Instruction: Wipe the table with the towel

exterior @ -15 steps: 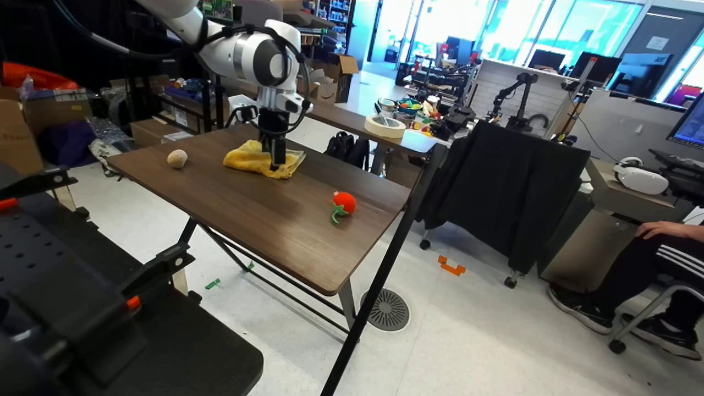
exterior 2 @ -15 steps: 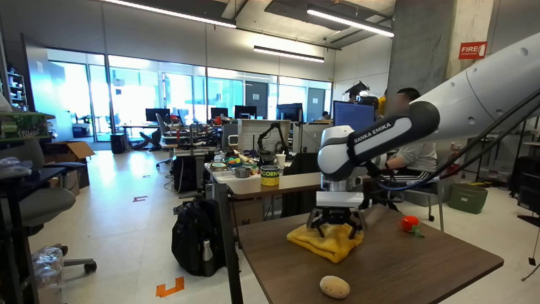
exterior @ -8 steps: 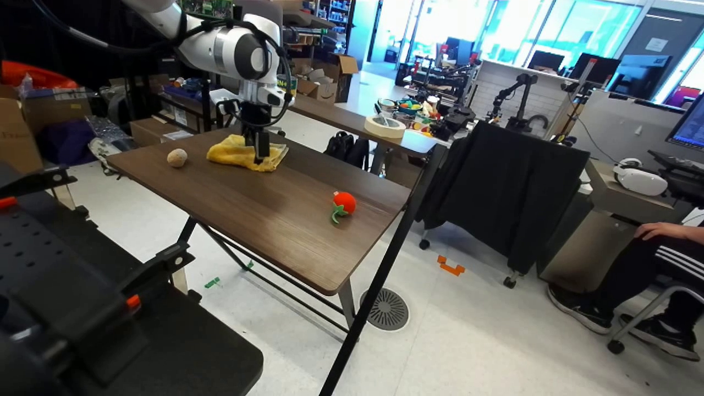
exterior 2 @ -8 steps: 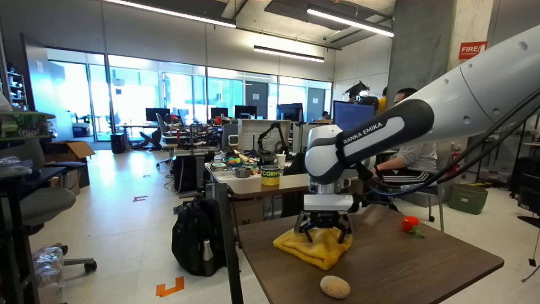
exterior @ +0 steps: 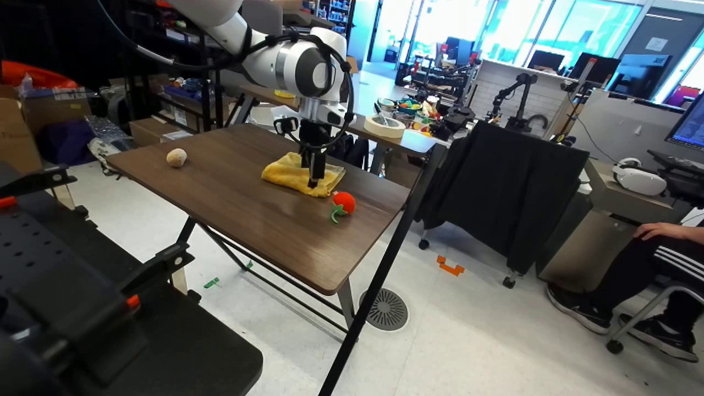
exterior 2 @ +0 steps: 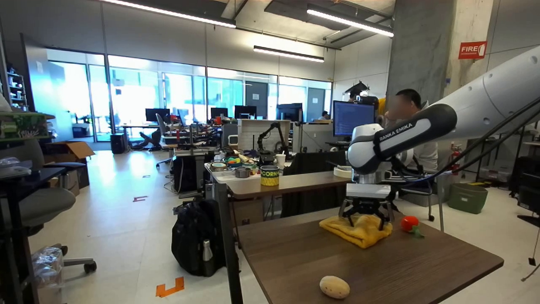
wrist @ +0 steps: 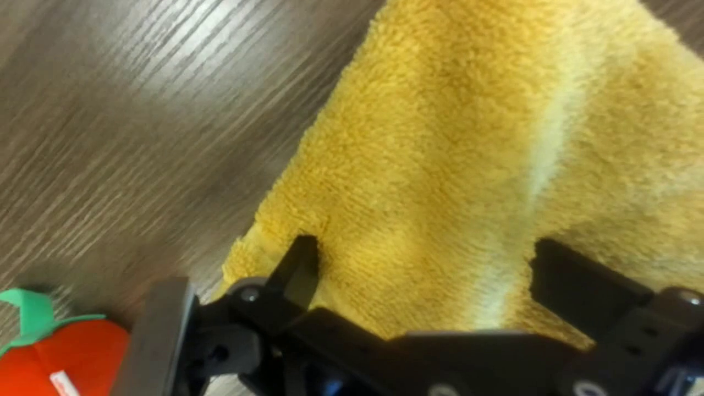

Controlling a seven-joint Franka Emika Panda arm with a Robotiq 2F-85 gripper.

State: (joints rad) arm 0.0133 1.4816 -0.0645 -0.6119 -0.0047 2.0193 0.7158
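Prob. mid-wipe, judging by the pose: resting on the bright yellow folded soft-cloth towel point(exterior 2: 358, 235) w/ the black two-fingered claw point(wrist: 423, 242), set wide apart w/ yellow pile showing btwn both sides, not pinching any fold (so prob. meant to drag by pressing, not by gripping). Find the towel lying on the dark brown rectangular wood-grain table point(exterior: 242, 209), nr the long edge at the back in both exterior views, and closer to the short edge by the small green-stemmed red-orange round toy point(exterior: 345, 201) than to the opposite short edge by the small matte beige oval ball point(exterior 2: 334, 287). Sits just beside the toy; can't say for sure if touching.

Done, as far as shown: having the towel down on the table and the claw down on it. Can't judge the wiped share from looks alone; would guess approx. halfway, no firmer. Left, prob.: covering the strip along the front long edge, the corners, and the spots under and around toy and ball, then lifting the claw off. Needs care on the next stroke: could shove the toy toward its short edge if pushed further that way.
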